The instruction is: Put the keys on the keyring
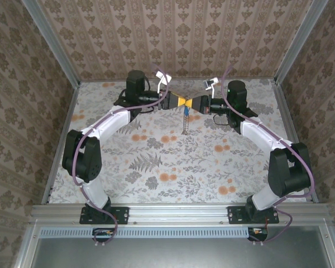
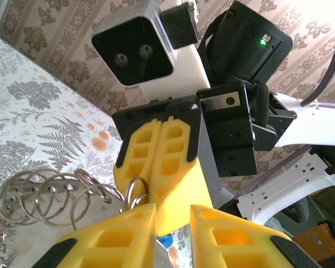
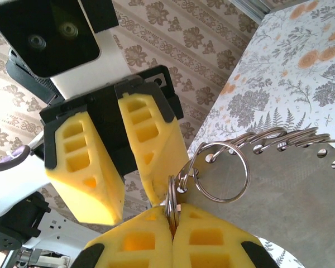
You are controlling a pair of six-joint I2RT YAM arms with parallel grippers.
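At upper centre of the top view, where both grippers meet, your risk is the keyring point(image 3: 171, 198) twisting or slipping: the right gripper point(image 3: 172, 215) is clenched on just its edge, and the hanging grey plate edged with small rings drags on it. A nudge from the left gripper point(image 2: 173, 211), jaws apart with nothing visible between them, could knock it loose. The blue key point(image 2: 166, 241) peeks through that gap at bottom centre of the left wrist view, just beneath the keyring; you cannot tell whether it is threaded.
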